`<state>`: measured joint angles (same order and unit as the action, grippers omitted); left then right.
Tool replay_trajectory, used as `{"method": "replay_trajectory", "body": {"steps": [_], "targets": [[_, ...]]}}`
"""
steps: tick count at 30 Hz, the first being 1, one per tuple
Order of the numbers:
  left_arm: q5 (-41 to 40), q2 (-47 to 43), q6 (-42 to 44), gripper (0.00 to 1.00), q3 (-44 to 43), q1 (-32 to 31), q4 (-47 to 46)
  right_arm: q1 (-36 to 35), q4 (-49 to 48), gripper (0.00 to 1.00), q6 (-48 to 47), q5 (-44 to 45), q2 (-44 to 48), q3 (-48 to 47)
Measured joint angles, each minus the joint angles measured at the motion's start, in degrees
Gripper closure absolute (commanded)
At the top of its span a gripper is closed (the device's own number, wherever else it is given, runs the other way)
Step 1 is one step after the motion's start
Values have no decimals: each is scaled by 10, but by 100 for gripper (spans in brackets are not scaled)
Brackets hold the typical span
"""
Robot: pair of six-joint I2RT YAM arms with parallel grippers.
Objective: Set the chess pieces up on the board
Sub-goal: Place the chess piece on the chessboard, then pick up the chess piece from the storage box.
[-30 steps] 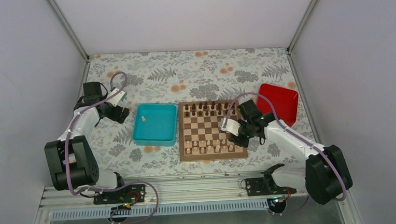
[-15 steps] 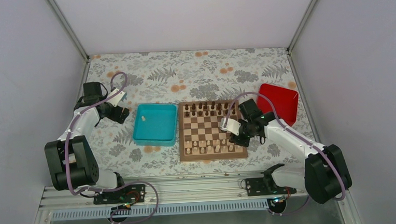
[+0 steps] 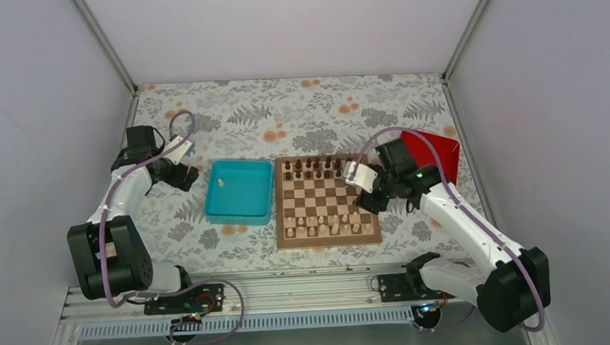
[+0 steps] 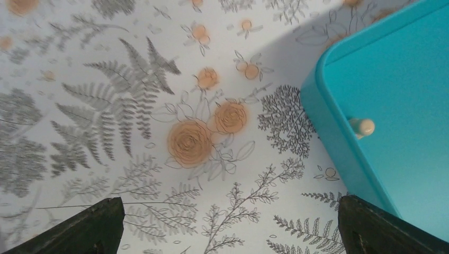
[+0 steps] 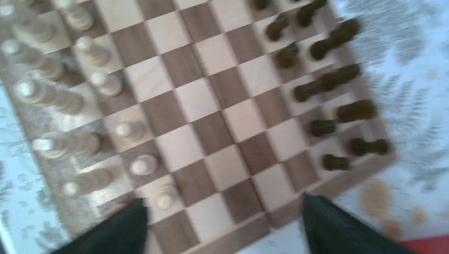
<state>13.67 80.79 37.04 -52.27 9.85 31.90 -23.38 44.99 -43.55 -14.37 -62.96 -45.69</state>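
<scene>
hovering with right pincer apart and empty over the right edge of the square checked wooden chessboard, tiny pale beige wooden chess pieces along its near edge, left pincer wide apart beside teal square tray.

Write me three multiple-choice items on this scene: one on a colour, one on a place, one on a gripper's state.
1. The square box to the right of the square wooden chessboard is: A teal; B red; C yellow.
2. The lone pale beige wooden chess piece off the board is: A on the board's border; B in the red box; C in the teal square tray.
3. The left gripper is: A open and empty; B shut on a dark piece; C shut on a pale piece.

Key: 1 B, the top view shows the box red. 2 C, the piece shows against the tray's teal floor in the left wrist view. 3 A, its fingers stand wide apart with nothing between them.
</scene>
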Motion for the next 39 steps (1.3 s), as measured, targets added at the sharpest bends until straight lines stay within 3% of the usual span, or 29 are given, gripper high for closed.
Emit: {"method": "replay_trajectory", "body": {"steps": [4, 8, 14, 19, 25, 32, 39], "targets": [[0, -32, 2, 0, -32, -1, 30, 4, -33, 0, 18, 63, 40, -14], [-2, -68, 10, 0, -80, -19, 56, 22, -144, 0, 27, 160, 96, 24], [-12, -90, 29, 0, -120, -93, 98, 83, -332, 0, 43, 230, 129, 107], [-27, -71, 49, 7, -120, -145, 143, 109, -442, 0, 64, 263, 104, 138], [-65, -28, 80, 11, -114, -178, 172, 115, -466, 0, 74, 256, 88, 161], [-175, 24, 152, 7, -101, -260, 159, 115, -458, 0, 81, 213, 88, 164], [-203, 125, 261, 11, -136, -267, 161, 115, -438, 0, 81, 181, 87, 164]]}}
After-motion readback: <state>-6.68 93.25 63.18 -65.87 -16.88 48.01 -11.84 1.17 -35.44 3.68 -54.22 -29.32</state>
